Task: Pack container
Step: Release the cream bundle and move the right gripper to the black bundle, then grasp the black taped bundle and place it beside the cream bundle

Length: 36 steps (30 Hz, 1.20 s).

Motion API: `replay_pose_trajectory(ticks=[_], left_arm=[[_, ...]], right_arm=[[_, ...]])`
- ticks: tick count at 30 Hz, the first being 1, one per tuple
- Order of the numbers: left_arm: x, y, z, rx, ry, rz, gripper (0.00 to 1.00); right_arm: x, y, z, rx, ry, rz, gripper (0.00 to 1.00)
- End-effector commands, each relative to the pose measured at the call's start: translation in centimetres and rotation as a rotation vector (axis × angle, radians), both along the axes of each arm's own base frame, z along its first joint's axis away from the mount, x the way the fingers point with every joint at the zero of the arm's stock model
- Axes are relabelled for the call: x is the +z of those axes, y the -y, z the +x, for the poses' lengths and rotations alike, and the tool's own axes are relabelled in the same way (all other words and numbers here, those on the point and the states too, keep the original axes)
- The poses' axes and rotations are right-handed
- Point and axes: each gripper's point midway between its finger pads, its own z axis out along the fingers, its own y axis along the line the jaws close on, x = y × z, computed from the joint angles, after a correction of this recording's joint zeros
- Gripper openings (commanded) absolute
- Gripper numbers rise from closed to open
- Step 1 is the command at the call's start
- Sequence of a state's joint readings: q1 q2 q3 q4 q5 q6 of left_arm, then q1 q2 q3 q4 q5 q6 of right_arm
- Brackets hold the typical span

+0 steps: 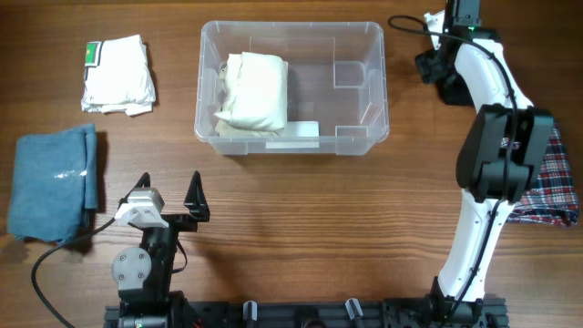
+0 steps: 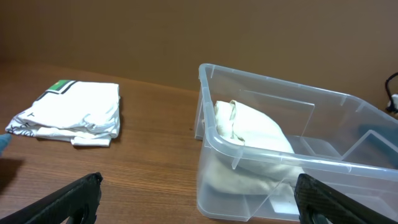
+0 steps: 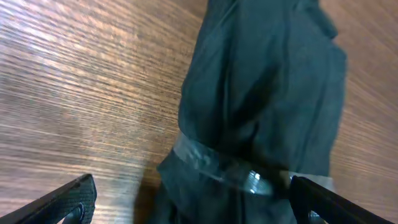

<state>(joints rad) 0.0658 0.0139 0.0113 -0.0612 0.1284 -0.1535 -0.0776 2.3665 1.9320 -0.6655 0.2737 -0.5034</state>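
Sitting open side up on the wooden table (image 1: 301, 228), the clear container (image 1: 291, 25) lay ahead of the left gripper (image 1: 169, 187) and a little to its right, its long axis running crosswise to that gripper's reach. A white label (image 1: 293, 137) lay on its base by the wall nearest the left gripper; no writing on it could be read. A folded cream cloth (image 1: 255, 91) filled the container's left half, while the right half showed only moulded ribs. In the left wrist view the container's far right end was cut off by the picture edge.

The left gripper's fingers (image 2: 68, 199) were spread wide and held nothing. Ahead of it and to its left lay a folded white shirt (image 1: 118, 75) with a green patch at one corner; dark lettering along its edge was too small to read. Just to the left of the gripper lay a folded blue towel (image 1: 55, 182), apart from the shirt.

The right gripper (image 3: 196, 199) stood just off the container's right end, its fingers likewise spread wide and empty. Directly below it lay a dark cloth (image 3: 267, 93) with a shiny clear band (image 3: 217, 165) across it; the close view was blurred, and what the band was could not be told. From overhead this cloth was hidden among the gripper's own dark parts. Behind the right gripper, toward the arm's base, lay a plaid cloth (image 1: 557, 182), partly covered by the arm and cut off by the picture edge.
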Motion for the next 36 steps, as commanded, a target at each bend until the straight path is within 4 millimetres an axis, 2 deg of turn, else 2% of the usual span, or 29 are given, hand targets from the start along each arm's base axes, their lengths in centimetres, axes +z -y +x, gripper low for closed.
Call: replay_pose_trajectory(ticks=[1, 7, 11, 14, 16, 20, 22, 23, 24, 25, 28, 30, 33, 36], left_arm=[[-0.2, -0.2, 0.0, 0.008, -0.001, 0.020, 1.00], [-0.2, -0.2, 0.0, 0.009, -0.001, 0.020, 1.00], [-0.2, -0.2, 0.0, 0.009, -0.001, 0.020, 1.00], [-0.2, -0.2, 0.0, 0.008, -0.001, 0.020, 1.00], [-0.2, -0.2, 0.0, 0.009, -0.001, 0.020, 1.00], [-0.2, -0.2, 0.0, 0.009, -0.001, 0.020, 1.00], [-0.2, -0.2, 0.0, 0.008, -0.001, 0.020, 1.00], [-0.2, -0.2, 0.0, 0.008, -0.001, 0.020, 1.00], [-0.2, -0.2, 0.0, 0.008, -0.001, 0.020, 1.00], [-0.2, -0.2, 0.0, 0.009, -0.001, 0.020, 1.00], [-0.2, -0.2, 0.0, 0.009, -0.001, 0.020, 1.00], [-0.2, -0.2, 0.0, 0.008, -0.001, 0.020, 1.00], [-0.2, -0.2, 0.0, 0.009, -0.001, 0.020, 1.00], [-0.2, -0.2, 0.0, 0.008, -0.001, 0.020, 1.00]], right_arm=[[-2.2, 1.8, -0.4, -0.019, -0.035, -0.028, 1.00], [-2.5, 4.5, -0.9, -0.067, -0.036, -0.025, 1.00], [-3.6, 4.1, -1.1, -0.056, -0.052, 0.025, 1.00], [-5.3, 3.9, -1.6, -0.059, -0.086, 0.034, 1.00], [-5.5, 3.8, -1.7, -0.081, -0.083, 0.044, 0.98], [-4.7, 5.1, -1.8, -0.181, -0.052, 0.005, 0.82], [-3.7, 5.6, -1.8, -0.229, -0.030, -0.006, 0.63], [-3.2, 5.6, -1.7, -0.237, -0.019, -0.002, 0.49], [-2.5, 5.6, -1.6, -0.252, -0.002, 0.004, 0.34], [-1.1, 5.6, -1.4, -0.280, 0.031, 0.014, 0.25], [2.5, 5.7, -1.1, -0.319, 0.106, 0.033, 0.25], [6.3, 5.6, -1.1, -0.346, 0.182, 0.049, 0.24], [13.6, 5.3, -2.1, -0.394, 0.316, 0.090, 0.24], [20.9, 3.0, -4.6, -0.380, 0.412, 0.188, 0.24]])
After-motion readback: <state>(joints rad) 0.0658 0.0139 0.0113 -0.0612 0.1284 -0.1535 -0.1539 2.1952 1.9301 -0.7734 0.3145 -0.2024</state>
